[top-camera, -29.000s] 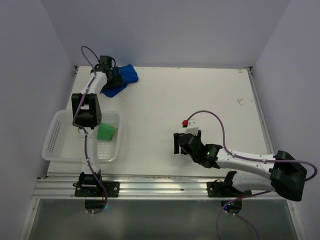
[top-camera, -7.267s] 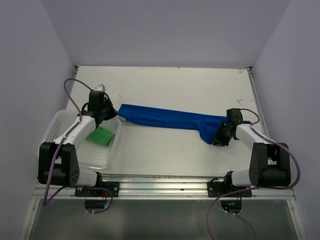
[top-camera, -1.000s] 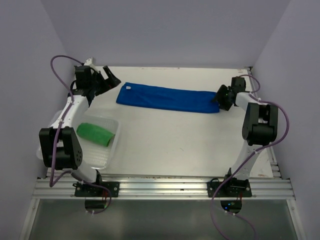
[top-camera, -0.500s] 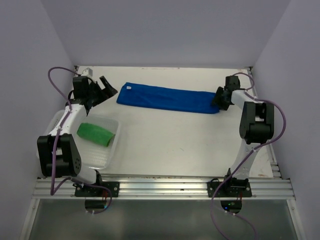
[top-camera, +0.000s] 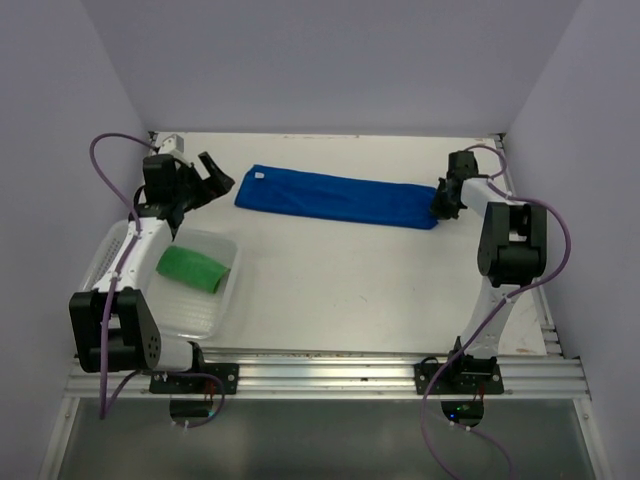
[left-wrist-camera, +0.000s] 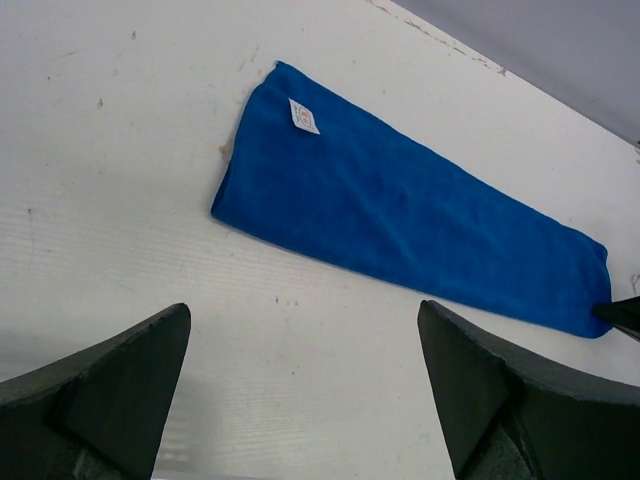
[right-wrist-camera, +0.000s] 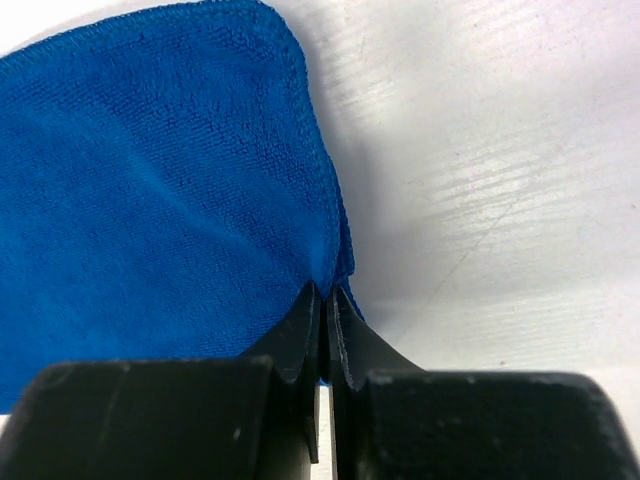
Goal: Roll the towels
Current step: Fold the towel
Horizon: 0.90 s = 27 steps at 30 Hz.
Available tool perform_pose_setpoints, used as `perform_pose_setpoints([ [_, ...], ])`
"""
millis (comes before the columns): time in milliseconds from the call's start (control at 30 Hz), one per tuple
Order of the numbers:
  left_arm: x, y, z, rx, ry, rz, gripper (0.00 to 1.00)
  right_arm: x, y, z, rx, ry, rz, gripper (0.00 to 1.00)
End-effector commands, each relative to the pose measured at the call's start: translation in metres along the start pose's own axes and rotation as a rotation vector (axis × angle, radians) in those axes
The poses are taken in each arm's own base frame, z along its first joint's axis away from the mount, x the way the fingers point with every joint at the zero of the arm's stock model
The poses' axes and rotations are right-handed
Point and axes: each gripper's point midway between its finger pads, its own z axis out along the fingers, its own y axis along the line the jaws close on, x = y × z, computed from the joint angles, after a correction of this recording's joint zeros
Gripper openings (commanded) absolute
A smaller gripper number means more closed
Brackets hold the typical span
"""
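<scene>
White surface (top-camera: 350, 270) holds the blue towel (top-camera: 335, 197) flat along its far side. The right end effector (top-camera: 439, 205) pinches its right edge; the left end effector (top-camera: 214, 174) gapes. Best curl that edge leftward, tight and even.

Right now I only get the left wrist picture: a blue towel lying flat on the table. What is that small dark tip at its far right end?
Observer: That is the right hand. Its own camera shows its two fingers shut on the edge of the blue towel, with the cloth puckered between them.
Operator: Is there another towel anywhere? I see only this one.
Observer: Yes. From above, a green towel, already rolled, lies inside a white basket near the left arm.
</scene>
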Motion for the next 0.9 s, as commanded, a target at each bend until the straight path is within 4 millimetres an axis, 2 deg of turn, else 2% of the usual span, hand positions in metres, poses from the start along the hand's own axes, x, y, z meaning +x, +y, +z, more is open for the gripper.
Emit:
perform_pose_setpoints([
  [0, -0.015, -0.013, -0.009, 0.010, -0.068, 0.075, 1.00, 0.001, -0.021, -0.015, 0.099, 0.022, -0.022, 0.00],
  [67, -0.013, -0.018, -0.009, 0.023, -0.066, 0.082, 1.00, -0.001, -0.033, -0.021, 0.141, 0.020, 0.011, 0.00],
  [233, -0.009, -0.028, -0.010, 0.051, -0.059, 0.095, 1.00, -0.005, -0.063, -0.060, 0.217, -0.027, 0.086, 0.00],
  [267, -0.010, -0.028, -0.011, 0.050, -0.065, 0.099, 1.00, -0.007, -0.074, -0.066, 0.255, -0.040, 0.108, 0.00],
  [333, -0.002, -0.045, -0.012, 0.084, -0.051, 0.137, 1.00, 0.001, -0.089, -0.083, 0.301, -0.031, 0.147, 0.00],
  [433, 0.006, -0.060, -0.015, 0.094, -0.049, 0.180, 1.00, 0.009, -0.111, -0.100, 0.283, -0.039, 0.275, 0.00],
  [533, 0.013, -0.073, -0.018, 0.117, -0.045, 0.202, 1.00, 0.012, -0.130, -0.119, 0.367, -0.058, 0.260, 0.00],
  [633, 0.016, -0.082, -0.020, 0.144, -0.042, 0.208, 1.00, 0.005, -0.143, -0.143, 0.439, -0.101, 0.247, 0.00],
  [667, 0.017, -0.086, -0.021, 0.158, -0.040, 0.211, 1.00, 0.000, -0.143, -0.153, 0.440, -0.134, 0.251, 0.00],
  [800, 0.020, -0.089, -0.022, 0.164, -0.035, 0.219, 1.00, -0.014, -0.134, -0.165, 0.391, -0.192, 0.267, 0.00],
  [867, 0.020, -0.091, -0.023, 0.174, -0.037, 0.223, 1.00, -0.015, -0.121, -0.159, 0.323, -0.180, 0.253, 0.00],
])
